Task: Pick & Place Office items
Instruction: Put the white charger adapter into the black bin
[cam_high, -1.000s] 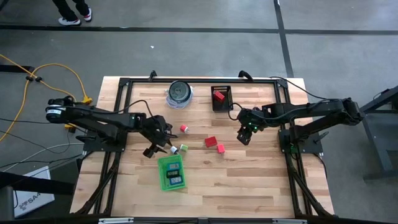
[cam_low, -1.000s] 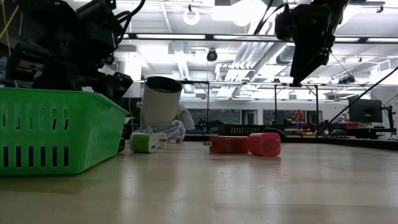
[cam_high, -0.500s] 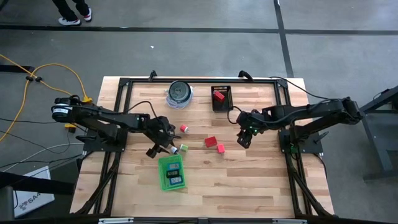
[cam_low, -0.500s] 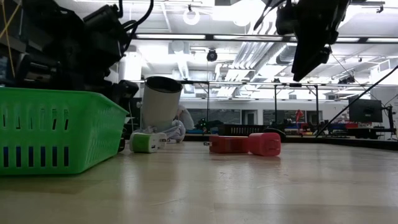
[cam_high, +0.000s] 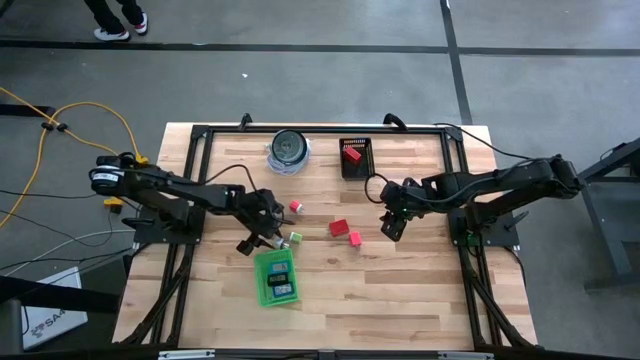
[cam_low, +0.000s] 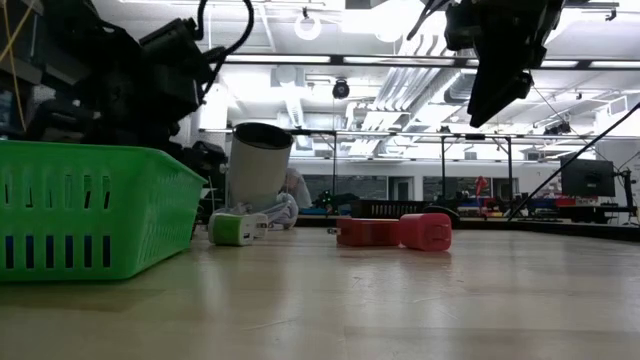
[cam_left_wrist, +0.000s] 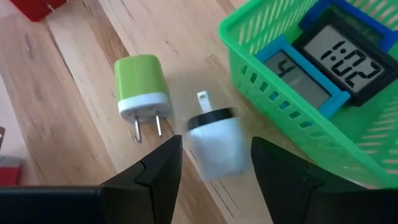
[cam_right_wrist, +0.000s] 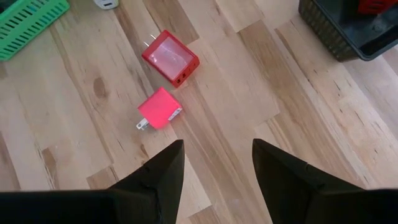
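The office items are small plug-like blocks on the wooden table. A white piece with a black end (cam_left_wrist: 214, 140) lies next to a green-and-white one (cam_left_wrist: 142, 87), beside the green tray (cam_left_wrist: 261, 87), which holds two blue clocks (cam_left_wrist: 323, 62). My left gripper (cam_left_wrist: 214, 165) is open and slants down, a finger on either side of the white piece's near end, touching nothing. A red block (cam_right_wrist: 171, 56) and a pink block (cam_right_wrist: 160, 107) lie mid-table. My right gripper (cam_right_wrist: 217, 180) hangs open above bare wood, to the right of them (cam_high: 390, 226).
A round clear-and-dark container (cam_high: 289, 150) and a black basket (cam_high: 356, 158) with a red item stand at the far edge. A small red piece (cam_high: 296, 206) lies between them and my left gripper. Bare wood lies toward the near and right edges.
My left gripper has sunk a little toward the white piece beside the tray, with its fingers at the same gap. The items have stayed where they were.
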